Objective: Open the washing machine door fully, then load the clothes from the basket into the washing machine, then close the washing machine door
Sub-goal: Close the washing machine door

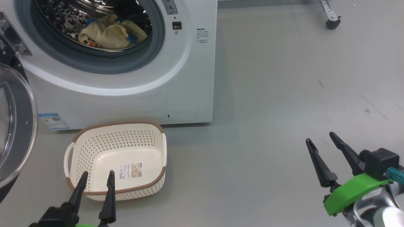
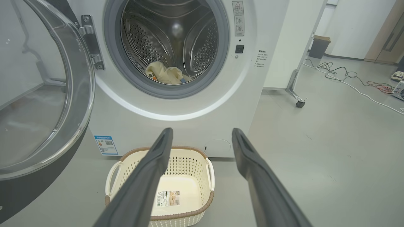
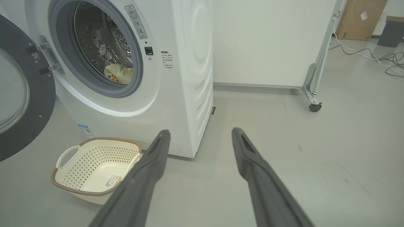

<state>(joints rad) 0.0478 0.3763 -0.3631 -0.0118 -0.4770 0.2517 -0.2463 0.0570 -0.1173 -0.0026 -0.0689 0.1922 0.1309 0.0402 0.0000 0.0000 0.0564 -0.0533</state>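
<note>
A: Entry one, the clothes (image 1: pixel 110 33)?
B: Cream garments in the washing machine (image 1: pixel 126 94) drum (image 1: pixel 63 15); basket (image 1: pixel 126 142) before it on the floor (image 1: pixel 268 94), nothing inside.
A: The washing machine door (image 1: pixel 15 126)?
B: Swung wide at left, giving drum access; closing seems due.
A: Tools?
B: Left gripper (image 1: pixel 98 173) above the basket's near rim, right gripper (image 1: pixel 320 137) over bare floor; both spread, holding nothing.

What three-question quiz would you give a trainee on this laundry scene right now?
1. True or false: the basket is empty.
2. Where are the clothes? A) in the drum; B) in the basket; C) draped over the washing machine door.
3. Fill in: the washing machine door stands ____.

Key: 1 true; 2 A; 3 open.
</note>
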